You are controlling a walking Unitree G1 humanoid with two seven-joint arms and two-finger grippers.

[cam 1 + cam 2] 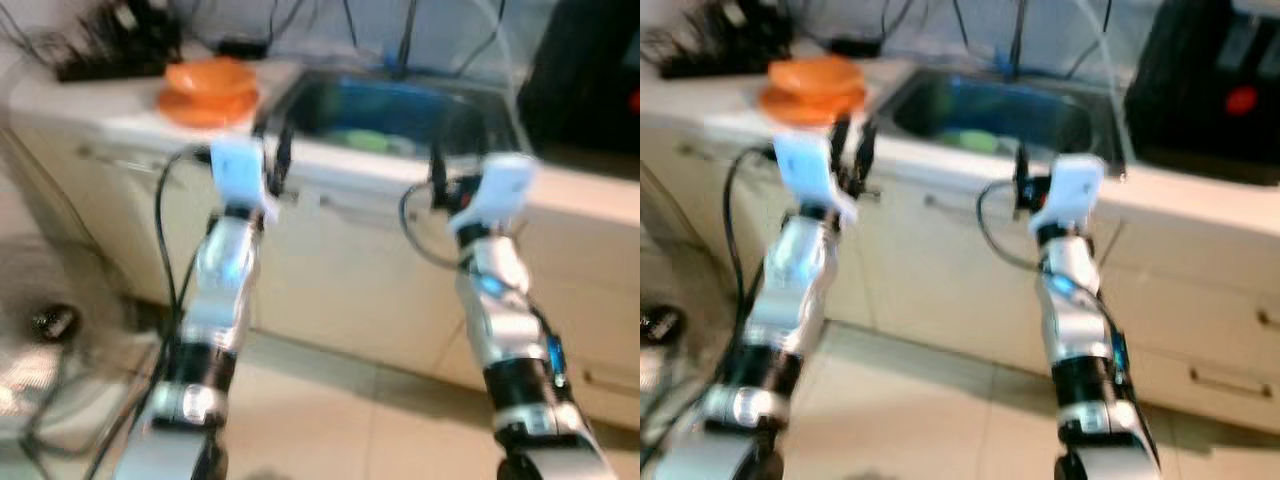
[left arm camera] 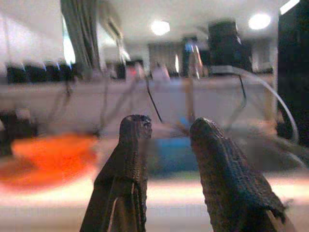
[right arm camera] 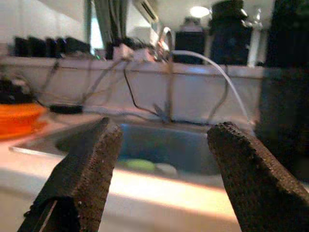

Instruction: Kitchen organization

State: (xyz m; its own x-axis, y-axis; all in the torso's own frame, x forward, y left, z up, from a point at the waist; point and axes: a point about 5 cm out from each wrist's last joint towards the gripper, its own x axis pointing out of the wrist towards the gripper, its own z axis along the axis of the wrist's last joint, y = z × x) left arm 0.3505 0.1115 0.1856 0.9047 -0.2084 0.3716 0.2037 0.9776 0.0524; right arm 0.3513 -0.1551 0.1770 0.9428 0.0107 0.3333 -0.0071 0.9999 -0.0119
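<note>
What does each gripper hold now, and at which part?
Nothing is held. The left gripper and the right gripper are both open and empty, raised before the sink.

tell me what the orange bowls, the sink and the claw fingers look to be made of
Orange bowls: likely plastic; uniform bright colour, soft sheen, though blurred.
Sink: probably stainless steel; grey reflective walls, bluish inside.
Left claw fingers: black, matte, with a grainy woven-looking texture, perhaps rubber or fabric-covered pads.
</note>
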